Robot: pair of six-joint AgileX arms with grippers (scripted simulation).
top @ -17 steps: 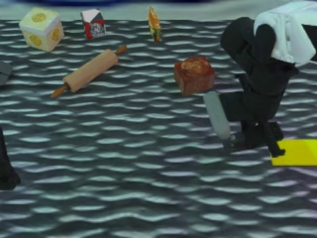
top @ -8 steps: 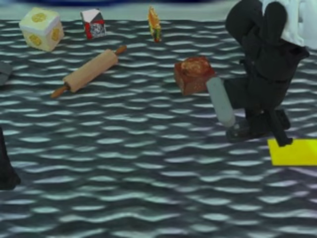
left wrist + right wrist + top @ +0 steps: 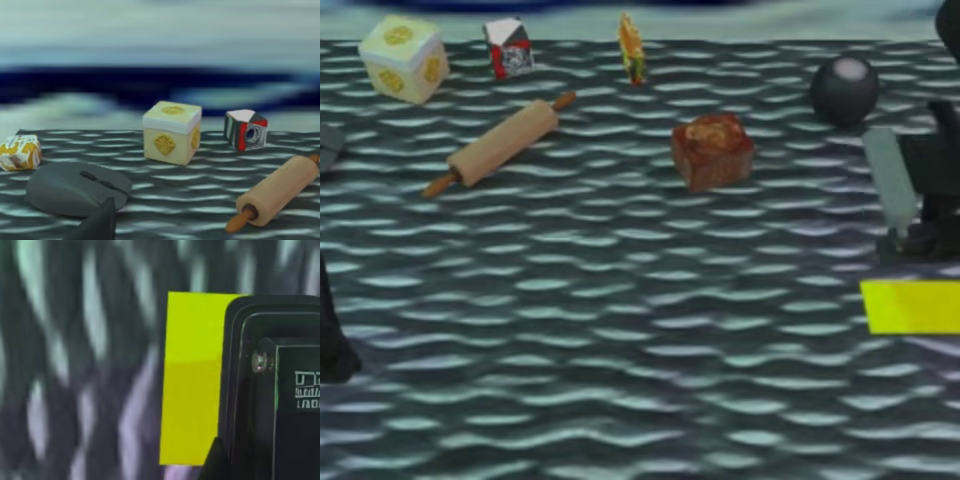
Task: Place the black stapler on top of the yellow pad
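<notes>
The black stapler (image 3: 898, 190), grey on top with a black base, hangs tilted near the table's right edge, just beyond the far edge of the yellow pad (image 3: 912, 306). My right gripper (image 3: 932, 222) is shut on it, and most of that arm is out of the top view. In the right wrist view the stapler (image 3: 272, 390) fills one side and covers part of the yellow pad (image 3: 192, 380). My left gripper (image 3: 330, 345) is parked at the table's left edge, open, with one dark fingertip (image 3: 100, 222) showing.
A black sphere (image 3: 845, 88) sits behind the stapler. A brown cake block (image 3: 712, 150) stands mid-table and a rolling pin (image 3: 500, 143) lies to its left. At the back are a cream cube (image 3: 405, 58), a small patterned cube (image 3: 508, 47) and an upright colourful item (image 3: 633, 47). A grey mouse (image 3: 75, 187) lies at the left.
My right arm has swung right and back with the stapler, from beside the cake block to the right edge above the pad. The black sphere is uncovered. The left arm has not moved.
</notes>
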